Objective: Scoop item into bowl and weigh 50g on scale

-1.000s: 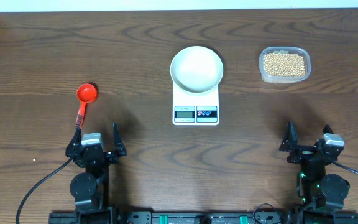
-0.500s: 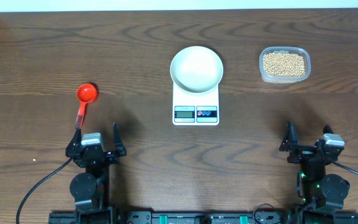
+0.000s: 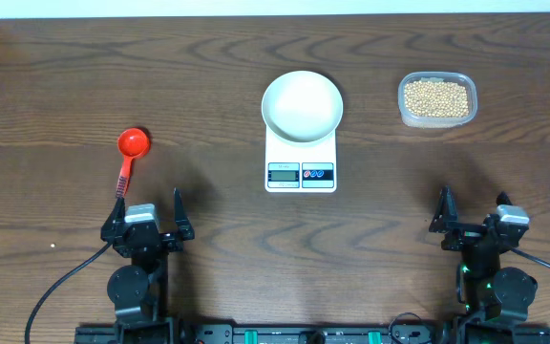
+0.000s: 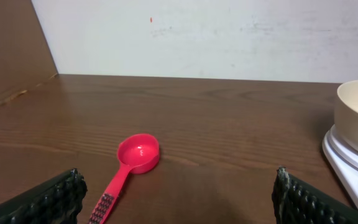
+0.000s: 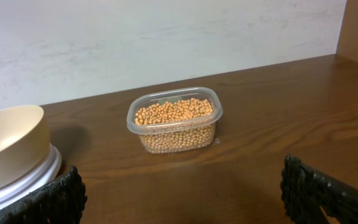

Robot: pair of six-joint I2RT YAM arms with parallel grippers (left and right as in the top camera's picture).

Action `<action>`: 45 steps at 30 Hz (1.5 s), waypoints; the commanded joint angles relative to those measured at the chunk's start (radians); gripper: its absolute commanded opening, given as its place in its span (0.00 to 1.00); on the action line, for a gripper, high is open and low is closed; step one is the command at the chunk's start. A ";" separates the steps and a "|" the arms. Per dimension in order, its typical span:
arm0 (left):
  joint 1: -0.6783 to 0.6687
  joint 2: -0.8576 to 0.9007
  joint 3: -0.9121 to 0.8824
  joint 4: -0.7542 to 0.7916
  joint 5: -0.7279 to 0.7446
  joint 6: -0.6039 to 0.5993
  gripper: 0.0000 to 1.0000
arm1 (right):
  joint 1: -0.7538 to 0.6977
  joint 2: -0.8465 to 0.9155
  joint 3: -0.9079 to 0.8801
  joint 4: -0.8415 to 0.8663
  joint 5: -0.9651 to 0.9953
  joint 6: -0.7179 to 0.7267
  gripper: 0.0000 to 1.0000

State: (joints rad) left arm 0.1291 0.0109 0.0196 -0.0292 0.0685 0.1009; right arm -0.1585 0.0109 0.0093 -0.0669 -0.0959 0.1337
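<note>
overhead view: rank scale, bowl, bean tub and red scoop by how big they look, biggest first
1. scale and bowl: too close to rank, the bowl hides the scale's far end
2. bean tub
3. red scoop

1. I see a dark brown tabletop (image 3: pixel 65 76) with wavy wood grain.
2. Bowl (image 3: pixel 302 105): plain white.
3. Scale (image 3: pixel 301 155): white, grey display, red and blue buttons.
4. Beans (image 3: pixel 435 97): tan-yellow, in a clear tub (image 3: pixel 400 113).
5. Scoop (image 3: pixel 133 145): bright red.

Clear tub (image 5: pixel 178 140) of tan beans (image 5: pixel 174 111) at the back right, white bowl (image 5: pixel 5 149) on scale (image 5: pixel 39 177) near the middle, fingers (image 5: pixel 48 202) spread wide apart below.
</note>
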 commanded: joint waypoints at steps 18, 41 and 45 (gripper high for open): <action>-0.002 -0.007 -0.016 -0.037 0.005 -0.012 0.98 | 0.013 -0.006 -0.004 -0.002 0.008 0.015 0.99; -0.002 -0.007 -0.016 -0.037 0.005 -0.012 0.98 | 0.013 -0.006 -0.004 -0.002 0.008 0.015 0.99; -0.002 -0.007 -0.016 -0.021 0.029 -0.026 0.98 | 0.013 -0.006 -0.004 -0.002 0.008 0.015 0.99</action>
State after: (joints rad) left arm 0.1291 0.0109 0.0196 -0.0284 0.0685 0.1009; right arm -0.1585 0.0109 0.0093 -0.0669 -0.0959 0.1337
